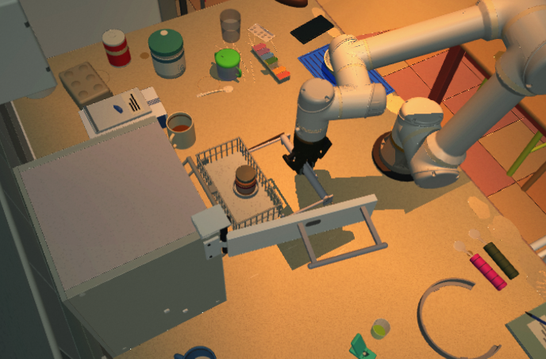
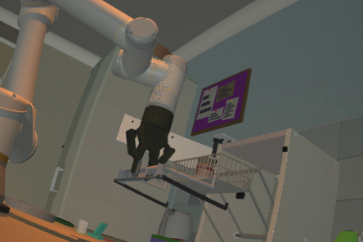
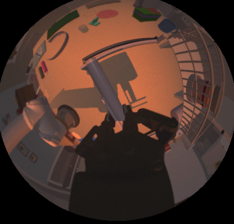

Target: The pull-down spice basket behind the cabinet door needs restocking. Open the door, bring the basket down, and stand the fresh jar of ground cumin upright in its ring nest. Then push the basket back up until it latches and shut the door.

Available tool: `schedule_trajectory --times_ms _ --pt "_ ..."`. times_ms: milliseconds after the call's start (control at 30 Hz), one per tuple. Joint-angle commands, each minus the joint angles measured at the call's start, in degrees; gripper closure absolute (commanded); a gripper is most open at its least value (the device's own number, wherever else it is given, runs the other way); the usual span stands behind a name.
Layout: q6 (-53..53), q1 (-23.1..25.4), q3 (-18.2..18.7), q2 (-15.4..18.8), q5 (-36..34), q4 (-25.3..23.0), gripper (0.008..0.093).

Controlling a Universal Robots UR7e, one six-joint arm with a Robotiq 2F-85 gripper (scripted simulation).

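The cumin jar (image 1: 245,179) stands upright in the ring nest on the floor of the wire basket (image 1: 238,184). The jar has a brown lid and striped bands. The basket hangs out in front of the grey cabinet (image 1: 112,220) on its swing arms. The cabinet door (image 1: 299,224) stands open beside the basket, its bar handle facing out. My gripper (image 1: 306,166) is at the basket's front side, with its fingers closed around the grey handle bar (image 3: 104,86) of the basket (image 3: 198,91). In the second side camera the gripper (image 2: 148,164) comes down on the bar from above.
My arm's base (image 1: 398,157) stands on the table to the right. A mug (image 1: 181,128), a book and tins sit behind the cabinet. Two cylinders (image 1: 494,265), a grey ring segment (image 1: 445,315) and a small cup (image 1: 380,328) lie in front on the right.
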Motion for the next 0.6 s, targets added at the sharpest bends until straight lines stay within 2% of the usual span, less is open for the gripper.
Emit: schedule_trajectory --times_ms 0,567 --pt "0.11 0.13 -0.59 0.16 0.03 0.20 0.0934" --pt "2.36 2.37 -10.49 5.45 0.03 4.81 0.0934"
